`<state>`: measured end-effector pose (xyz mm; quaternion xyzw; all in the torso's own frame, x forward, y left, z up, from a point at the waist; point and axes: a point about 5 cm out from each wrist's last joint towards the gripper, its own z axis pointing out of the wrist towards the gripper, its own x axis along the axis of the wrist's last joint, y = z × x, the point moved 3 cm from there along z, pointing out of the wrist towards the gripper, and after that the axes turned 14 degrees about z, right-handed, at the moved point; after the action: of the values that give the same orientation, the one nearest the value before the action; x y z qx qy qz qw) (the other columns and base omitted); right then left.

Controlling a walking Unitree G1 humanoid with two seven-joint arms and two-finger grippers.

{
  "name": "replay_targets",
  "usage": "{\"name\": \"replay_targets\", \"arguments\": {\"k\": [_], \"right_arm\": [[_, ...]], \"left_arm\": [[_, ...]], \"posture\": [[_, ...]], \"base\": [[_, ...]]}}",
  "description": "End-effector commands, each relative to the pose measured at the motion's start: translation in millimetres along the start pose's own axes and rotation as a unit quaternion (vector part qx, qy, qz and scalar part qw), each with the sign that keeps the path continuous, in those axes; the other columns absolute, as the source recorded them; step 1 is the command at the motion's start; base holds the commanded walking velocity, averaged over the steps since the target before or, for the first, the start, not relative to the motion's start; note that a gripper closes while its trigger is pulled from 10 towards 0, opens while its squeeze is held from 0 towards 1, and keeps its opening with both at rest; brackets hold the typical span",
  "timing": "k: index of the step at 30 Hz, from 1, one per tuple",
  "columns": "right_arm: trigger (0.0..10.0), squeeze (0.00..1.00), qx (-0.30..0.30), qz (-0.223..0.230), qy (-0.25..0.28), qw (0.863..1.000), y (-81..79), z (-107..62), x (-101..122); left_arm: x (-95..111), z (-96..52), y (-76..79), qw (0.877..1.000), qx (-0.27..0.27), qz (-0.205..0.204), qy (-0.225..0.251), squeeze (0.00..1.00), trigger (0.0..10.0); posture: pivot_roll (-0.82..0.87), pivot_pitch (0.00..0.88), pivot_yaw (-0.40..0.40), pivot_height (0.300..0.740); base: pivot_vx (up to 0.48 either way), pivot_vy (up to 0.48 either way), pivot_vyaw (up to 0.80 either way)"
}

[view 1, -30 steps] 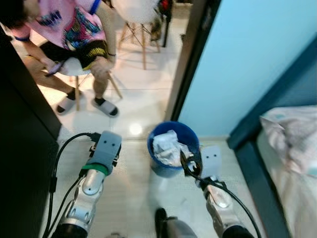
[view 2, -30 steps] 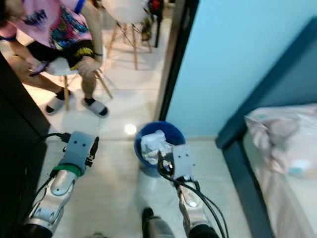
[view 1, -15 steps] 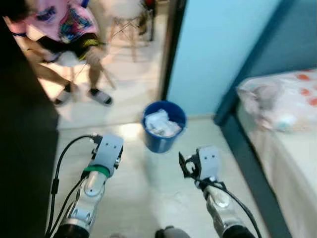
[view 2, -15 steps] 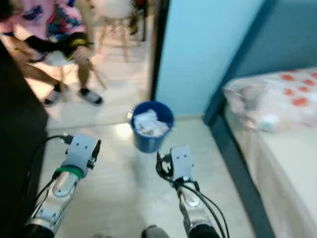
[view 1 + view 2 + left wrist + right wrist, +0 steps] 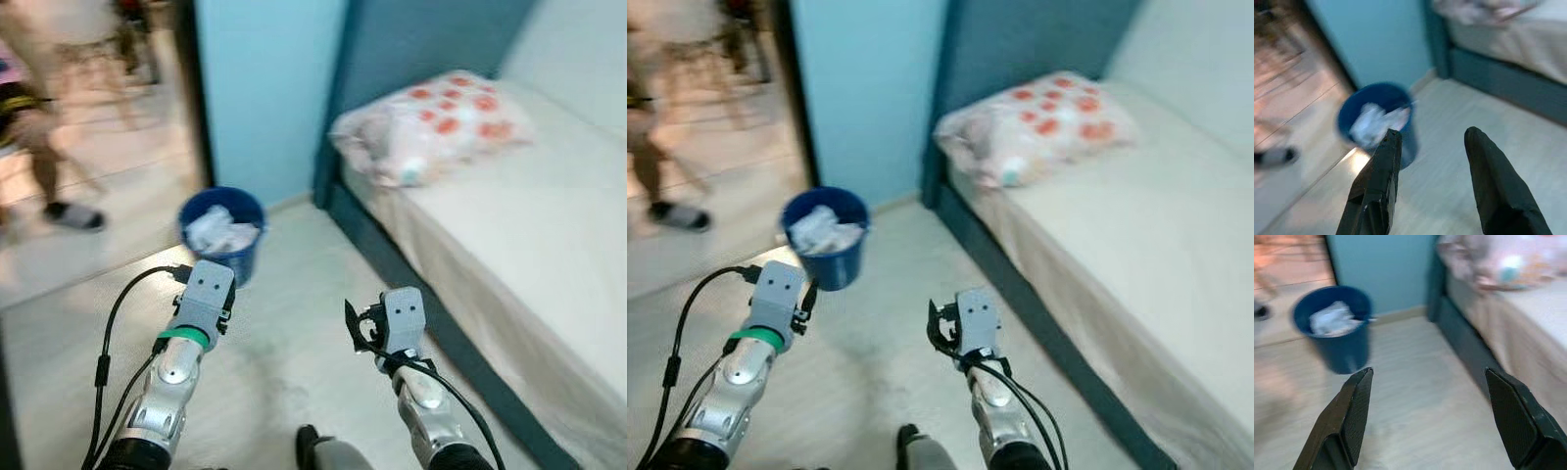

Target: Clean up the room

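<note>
Both empty and held low over the floor, the left gripper (image 5: 1430, 161) and right gripper (image 5: 1432, 416) stand with fingers apart, the paper-filled bin (image 5: 221, 230) by the wall ahead-left, the bed (image 5: 509, 225) and pillow (image 5: 431, 127) to the right, apparently between pickups.

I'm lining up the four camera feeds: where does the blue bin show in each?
Left eye view: blue bin, left of centre.
Right eye view: further left.
Left wrist view: beyond the end effector's fingers.
Right wrist view.
Shared landmark: the bed's dark frame.
</note>
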<state>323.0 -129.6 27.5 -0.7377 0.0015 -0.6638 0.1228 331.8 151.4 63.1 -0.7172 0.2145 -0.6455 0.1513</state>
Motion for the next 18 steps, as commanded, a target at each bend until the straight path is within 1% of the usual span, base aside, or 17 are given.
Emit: {"name": "replay_targets", "arguments": {"k": [1, 8, 13, 15, 18], "right_arm": [[10.0, 0.00, -0.003, -0.002, -0.007, 1.000, 0.7, -2.0, -3.5], [10.0, 0.00, -0.005, -0.004, 0.005, 1.000, 0.8, -1.2, 1.0], [10.0, 0.00, -0.005, -0.004, 0.006, 1.000, 1.1, -0.9, 1.9], [10.0, 0.00, -0.007, -0.004, 0.007, 1.000, 2.1, -1.3, 1.9], [10.0, 0.00, -0.007, -0.004, 0.007, 1.000, 2.2, -1.3, 2.0]], "left_arm": [[-7.6, -2.1, 6.5, 1.000, -0.017, -0.010, -0.013, 0.00, 10.0], [0.5, 0.0, 11.4, 0.999, -0.035, -0.015, 0.006, 0.00, 10.0], [2.8, 1.5, 11.4, 0.999, -0.035, -0.016, 0.009, 0.00, 10.0], [8.7, 4.8, 10.9, 0.999, -0.029, -0.021, 0.014, 0.00, 10.0], [10.1, 5.4, 10.8, 0.999, -0.028, -0.023, 0.015, 0.00, 10.0]], "posture": [[-0.07, 0.088, 0.010, 0.740], [-0.09, 0.089, 0.016, 0.740], [-0.09, 0.090, 0.016, 0.740], [-0.09, 0.090, 0.014, 0.740], [-0.09, 0.090, 0.014, 0.740]], "base": [[0.000, 0.000, -0.80], [0.000, 0.000, -0.80], [0.000, 0.000, -0.80], [0.000, 0.000, -0.80], [0.000, 0.000, -0.80]]}}
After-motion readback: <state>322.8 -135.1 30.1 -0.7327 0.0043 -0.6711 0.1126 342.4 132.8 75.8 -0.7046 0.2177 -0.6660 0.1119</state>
